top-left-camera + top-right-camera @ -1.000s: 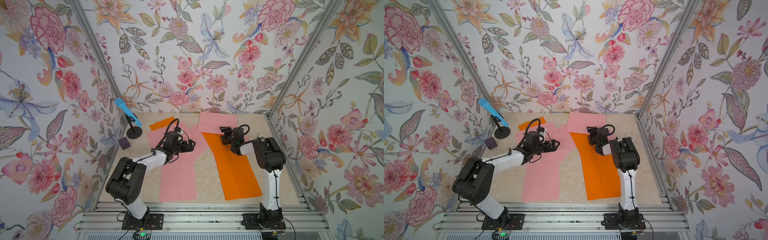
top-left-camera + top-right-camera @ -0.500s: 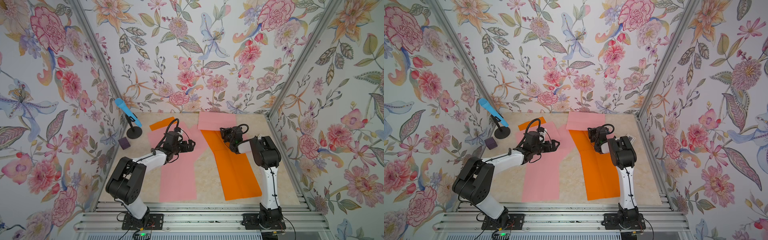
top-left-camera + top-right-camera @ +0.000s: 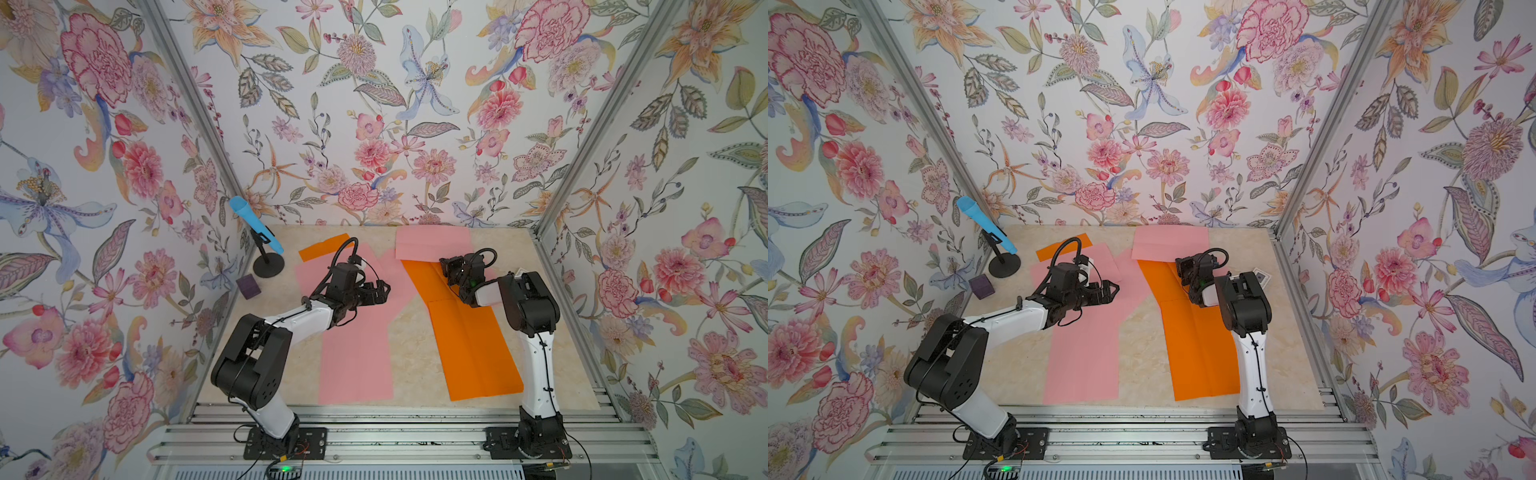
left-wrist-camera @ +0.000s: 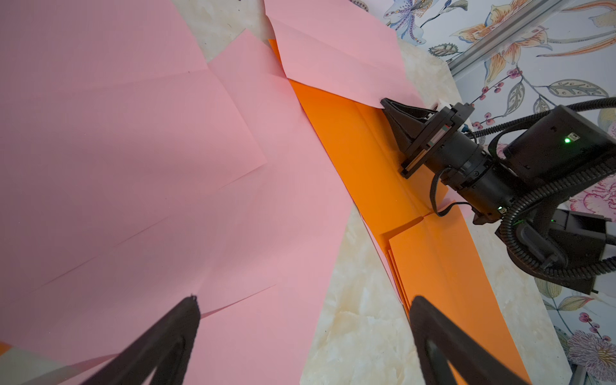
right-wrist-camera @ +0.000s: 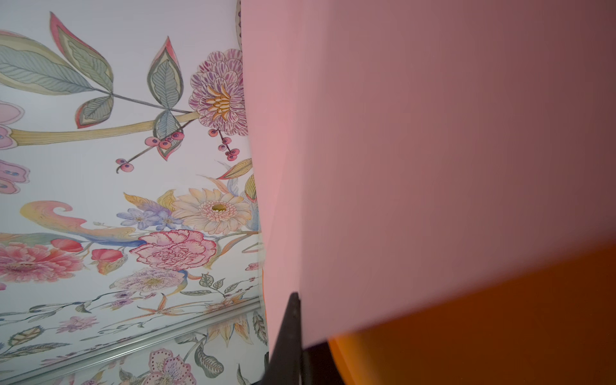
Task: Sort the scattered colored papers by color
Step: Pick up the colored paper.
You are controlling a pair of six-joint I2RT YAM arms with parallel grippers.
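Observation:
Several colored papers lie on the marble tabletop. A long pink sheet [image 3: 357,353] runs from the front toward the middle, overlapping other pink sheets. A long orange sheet [image 3: 469,332] lies to its right. A small orange sheet [image 3: 324,251] shows at the back left. Another pink sheet [image 3: 432,245] lies at the back, its near edge over the orange. My right gripper [image 3: 445,266] [image 5: 296,320] is shut on that pink sheet's edge [image 4: 373,90]. My left gripper [image 3: 380,289] [image 4: 305,300] hovers open above the overlapping pink sheets, holding nothing.
A blue tube on a black stand [image 3: 266,257] and a dark purple block [image 3: 248,286] sit by the left wall. A small white card [image 3: 1260,276] lies behind the right arm. Flowered walls close three sides, and a metal rail [image 3: 374,415] runs along the front.
The right gripper's jaws have closed on the back pink sheet's edge. The left arm has stayed where it was, still open.

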